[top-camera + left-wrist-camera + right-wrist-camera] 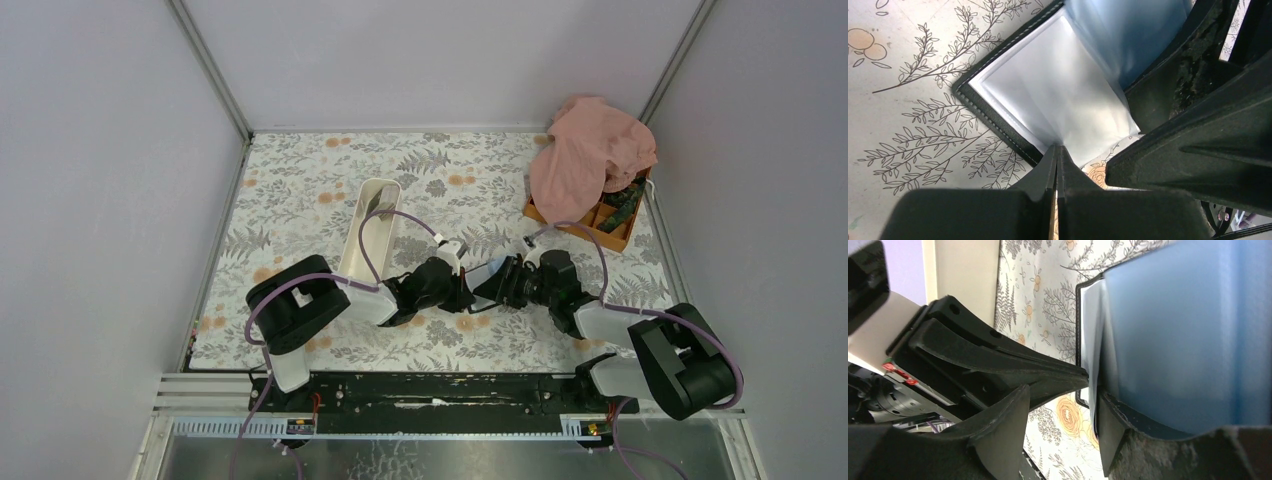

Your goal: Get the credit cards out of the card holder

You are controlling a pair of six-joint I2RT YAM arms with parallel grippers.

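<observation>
At the middle of the flowered table [300,200], the left gripper [1057,149] has its two fingers pressed flat together. Their tips pinch the lower corner of a pale, translucent sleeve [1048,95] that belongs to the card holder [1128,35]. The holder lies open on the table, its black stitched cover [993,122] framing the sleeve and its glossy bluish inner page rising toward the far side of the left wrist view.

The right gripper [1063,405] meets it from the other side with its jaws standing well apart and clamped on nothing. In the right wrist view, the edge of the sleeve and the tip of the left gripper sit in the gap between them. The bluish page [1188,340] lies against the right-hand finger [1148,440], while the other finger [998,440] is clear of the holder. Whether that page is pressed down or only resting there cannot be told.

From above, the two grippers [462,290] [492,283] nearly touch, and they hide most of the holder. A long white tray [372,235] lies just beyond the left arm. Well apart at the far right corner, an orange compartment box [600,228] sits half under a pink cloth [590,155].
</observation>
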